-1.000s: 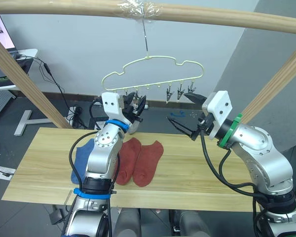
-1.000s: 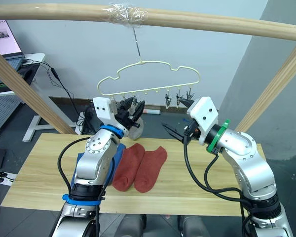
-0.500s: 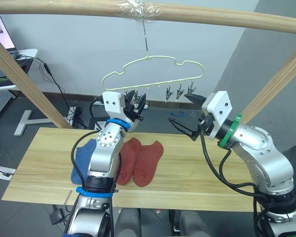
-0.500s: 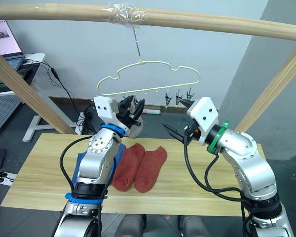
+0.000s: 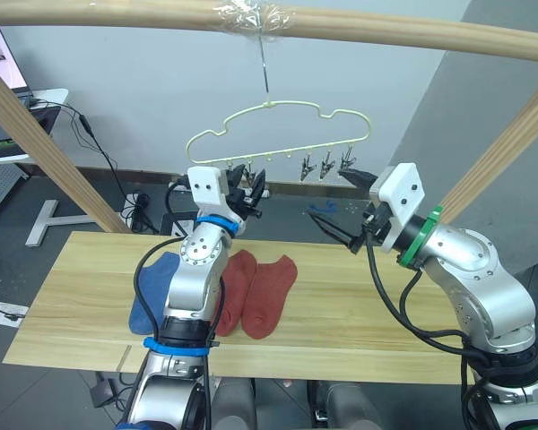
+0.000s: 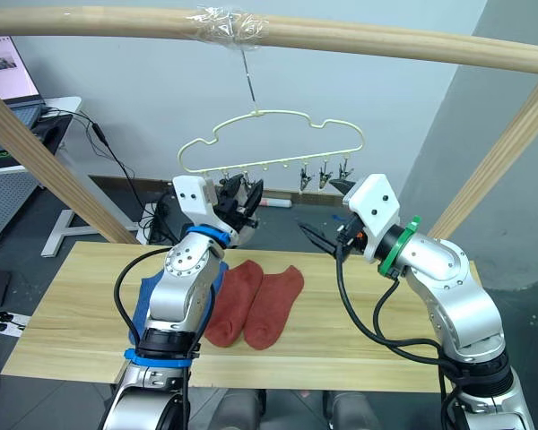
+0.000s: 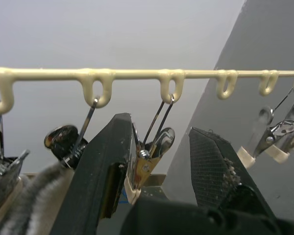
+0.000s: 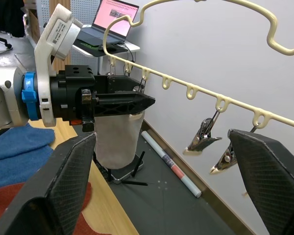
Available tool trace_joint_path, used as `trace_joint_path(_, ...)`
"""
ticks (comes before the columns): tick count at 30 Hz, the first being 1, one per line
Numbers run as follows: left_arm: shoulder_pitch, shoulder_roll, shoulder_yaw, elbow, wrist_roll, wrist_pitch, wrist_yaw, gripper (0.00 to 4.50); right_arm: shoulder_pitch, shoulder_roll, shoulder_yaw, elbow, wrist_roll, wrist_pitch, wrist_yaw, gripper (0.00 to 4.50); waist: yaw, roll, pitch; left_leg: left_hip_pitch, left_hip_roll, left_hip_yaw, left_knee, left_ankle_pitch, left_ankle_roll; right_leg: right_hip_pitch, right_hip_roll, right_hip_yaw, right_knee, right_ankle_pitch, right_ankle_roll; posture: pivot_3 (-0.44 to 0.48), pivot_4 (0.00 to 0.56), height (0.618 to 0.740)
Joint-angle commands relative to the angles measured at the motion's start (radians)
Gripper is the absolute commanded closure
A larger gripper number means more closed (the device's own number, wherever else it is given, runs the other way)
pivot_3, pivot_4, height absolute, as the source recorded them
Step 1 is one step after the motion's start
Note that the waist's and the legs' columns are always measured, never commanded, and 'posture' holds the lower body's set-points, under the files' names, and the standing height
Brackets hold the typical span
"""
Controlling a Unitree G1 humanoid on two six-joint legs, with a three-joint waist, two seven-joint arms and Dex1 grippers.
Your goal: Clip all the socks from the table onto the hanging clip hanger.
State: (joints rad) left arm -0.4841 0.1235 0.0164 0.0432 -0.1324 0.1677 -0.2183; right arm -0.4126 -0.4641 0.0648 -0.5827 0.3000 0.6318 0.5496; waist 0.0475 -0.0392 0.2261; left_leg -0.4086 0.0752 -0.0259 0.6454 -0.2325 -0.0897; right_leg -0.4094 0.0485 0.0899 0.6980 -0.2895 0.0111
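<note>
The pale-yellow clip hanger (image 5: pixel 278 125) hangs by its hook from the wooden rail. My left gripper (image 5: pixel 251 185) is raised to its row of clips, fingers open on either side of one dark clip (image 7: pixel 149 159). A light grey sock (image 8: pixel 117 142) hangs just beside and below that gripper. On the table (image 5: pixel 368 313) lie two rust-red socks (image 5: pixel 267 296) side by side and two blue socks (image 5: pixel 151 288), partly hidden behind my left arm. My right gripper (image 5: pixel 336 199) hovers open and empty near the hanger's right-hand clips (image 5: pixel 326 167).
The round wooden rail (image 5: pixel 386 27) spans the top, with slanted posts at left (image 5: pixel 45 143) and right (image 5: pixel 507 148). A desk with a laptop (image 5: pixel 0 54) stands far left, and cables lie on the floor behind the table.
My left gripper has edged slightly right along the clips. The right gripper has shifted a little sideways. The socks on the table have not moved.
</note>
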Motion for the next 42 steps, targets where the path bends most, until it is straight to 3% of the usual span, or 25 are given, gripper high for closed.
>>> trace_joint_path(1, -0.017, -0.003, 0.006, -0.012, 0.0, -0.024, 0.004, 2.35, -0.015, -0.005, -0.019, -0.038, 0.017, -0.008, -0.004, 0.0, 0.0, 0.0, 0.0, 0.0, 0.0, 0.0, 0.0, 0.0, 0.0, 0.0, 0.0, 0.0, 0.0, 0.0, 0.0, 0.106, 0.184, 0.74)
trace_joint_path(8, -0.03, -0.006, 0.004, 0.004, -0.002, -0.03, -0.002, 2.35, -0.013, -0.009, -0.024, -0.038, 0.017, -0.008, -0.003, 0.0, 0.0, 0.0, 0.0, 0.0, 0.0, 0.0, 0.0, 0.0, 0.0, 0.0, 0.0, 0.0, 0.0, 0.0, 0.0, 0.104, 0.185, 0.74)
trace_joint_path(11, -0.037, -0.007, 0.006, 0.008, -0.003, -0.037, -0.003, 2.87, -0.007, -0.009, -0.025, -0.045, 0.019, -0.005, -0.004, 0.0, 0.0, 0.0, 0.0, 0.0, 0.0, 0.0, 0.0, 0.0, 0.0, 0.0, 0.0, 0.0, 0.0, 0.0, 0.0, 0.104, 0.185, 0.74)
trace_joint_path(14, -0.047, -0.008, 0.013, 0.02, -0.007, -0.038, 0.0, 3.7, -0.006, -0.008, -0.023, -0.042, 0.017, -0.006, -0.004, 0.0, -0.001, 0.0, 0.0, 0.0, 0.0, 0.0, 0.0, 0.0, 0.0, 0.0, 0.0, 0.0, 0.0, 0.0, 0.0, 0.102, 0.184, 0.74)
trace_joint_path(18, -0.047, -0.004, 0.021, 0.027, -0.007, -0.04, 0.001, 4.34, 0.011, -0.004, -0.016, -0.052, 0.017, -0.003, -0.008, 0.0, -0.001, 0.0, 0.0, 0.0, 0.0, 0.0, 0.0, 0.0, 0.0, 0.0, 0.0, 0.0, 0.0, 0.0, 0.0, 0.102, 0.184, 0.74)
trace_joint_path(25, -0.041, 0.004, 0.034, 0.023, -0.022, -0.008, -0.013, 4.5, 0.049, 0.056, 0.067, -0.01, -0.027, 0.006, -0.065, 0.0, -0.002, 0.0, 0.0, 0.0, 0.0, 0.0, 0.0, 0.0, 0.0, 0.0, 0.0, 0.0, 0.0, 0.0, 0.0, 0.108, 0.185, 0.74)
trace_joint_path(28, -0.046, 0.015, 0.05, 0.013, -0.062, 0.04, -0.044, 4.5, 0.088, 0.105, 0.169, 0.096, -0.111, 0.001, -0.13, 0.0, -0.006, 0.0, 0.0, 0.001, 0.0, 0.0, 0.0, 0.0, 0.0, 0.001, 0.0, 0.0, 0.0, 0.0, 0.0, 0.116, 0.184, 0.74)
trace_joint_path(36, -0.051, 0.102, 0.086, 0.01, -0.138, 0.114, -0.139, 4.5, 0.056, 0.389, 0.323, 0.514, -0.19, -0.026, -0.23, 0.0, -0.024, 0.0, 0.0, 0.003, 0.001, 0.0, -0.001, 0.0, 0.0, 0.001, 0.0, 0.0, 0.001, 0.0, 0.001, 0.14, 0.189, 0.74)
trace_joint_path(42, -0.039, 0.106, 0.082, -0.014, -0.141, 0.129, -0.129, 4.5, -0.023, 0.471, 0.373, 0.818, -0.276, -0.071, -0.252, 0.0, -0.02, 0.0, 0.0, 0.003, 0.001, 0.0, -0.001, 0.0, 0.0, 0.002, 0.0, 0.0, 0.001, 0.0, 0.0, 0.179, 0.19, 0.74)
